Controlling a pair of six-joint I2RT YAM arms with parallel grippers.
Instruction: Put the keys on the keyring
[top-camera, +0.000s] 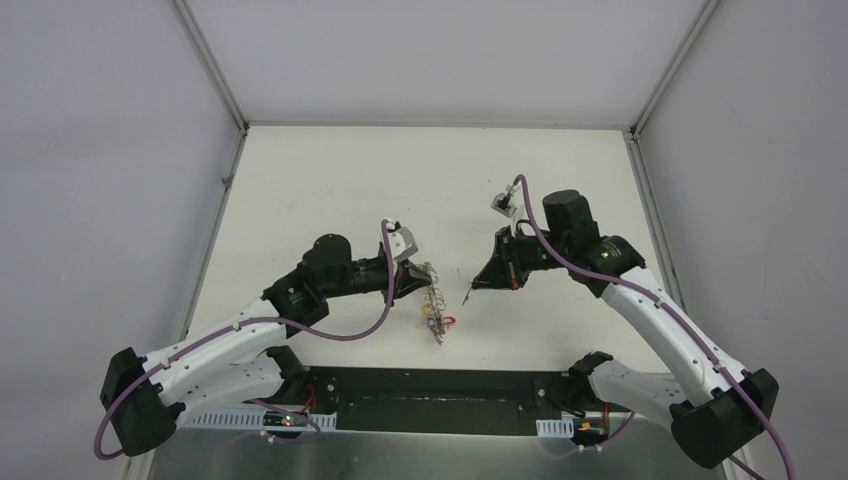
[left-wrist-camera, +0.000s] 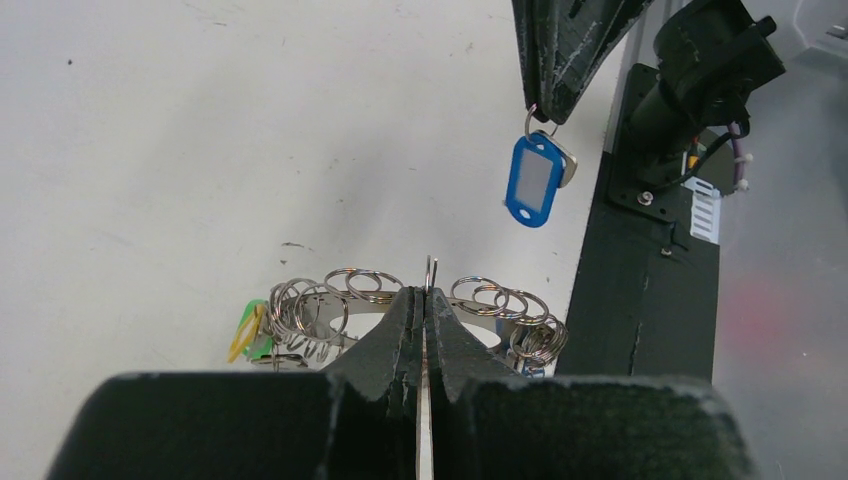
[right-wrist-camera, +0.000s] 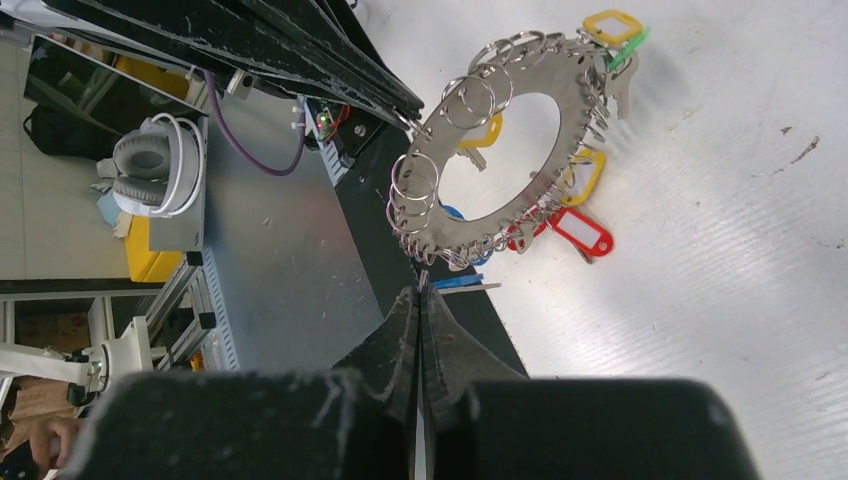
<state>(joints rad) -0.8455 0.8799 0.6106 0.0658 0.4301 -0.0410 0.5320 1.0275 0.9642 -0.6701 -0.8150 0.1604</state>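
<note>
The keyring is a flat silvery loop hung with many split rings and with keys on red and yellow tags. It hangs tilted above the table between the two arms. My left gripper is shut on one upright split ring at the keyring's near edge. My right gripper is shut on the small ring of a blue-tagged key, which dangles below its tips, apart from the keyring. In the top view the two grippers face each other a short way apart.
A black base plate runs along the near table edge below the keyring. White enclosure walls close in the left, right and back. Headphones lie on a shelf off the table.
</note>
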